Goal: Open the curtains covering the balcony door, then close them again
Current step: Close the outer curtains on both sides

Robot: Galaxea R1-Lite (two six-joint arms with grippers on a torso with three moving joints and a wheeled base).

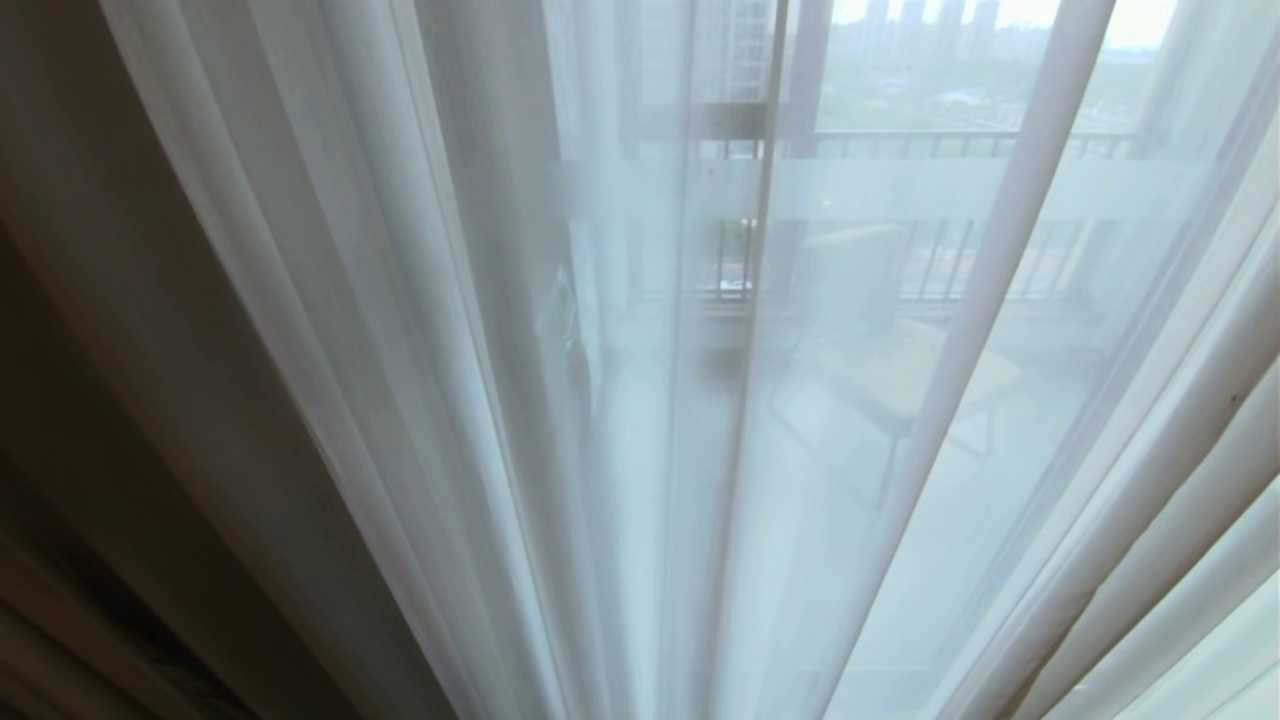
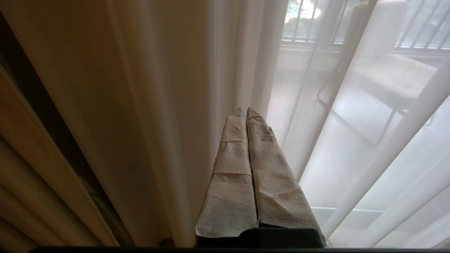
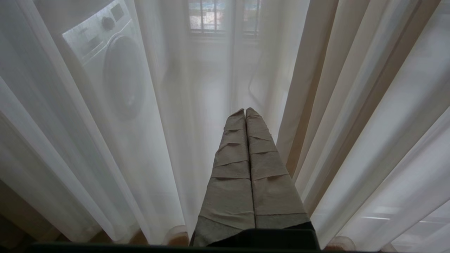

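Two layers of the curtains hang drawn across the glass: the sheer white layer fills nearly the whole head view in long pleats, and the opaque beige layer falls along the robot's left edge, so the opening step has not begun. Through the sheer the balcony door shows as a dark upright frame crossed by a pale frosted stripe, with a railing and a chair out on the balcony beyond it. Its handle I cannot make out behind the cloth. Seen through the fabric in the right wrist view is a washing machine, standing behind the sheer.

Neither arm reaches into the head view. The left end effector points at the line where the beige layer meets the sheer, fingers pressed together and holding nothing. The right end effector aims into the sheer pleats beside a beige fold, likewise closed and empty. Both have their fingers wrapped in tape, probably to grip soft cloth without snagging; each will likely need to spread before it can pinch a fold
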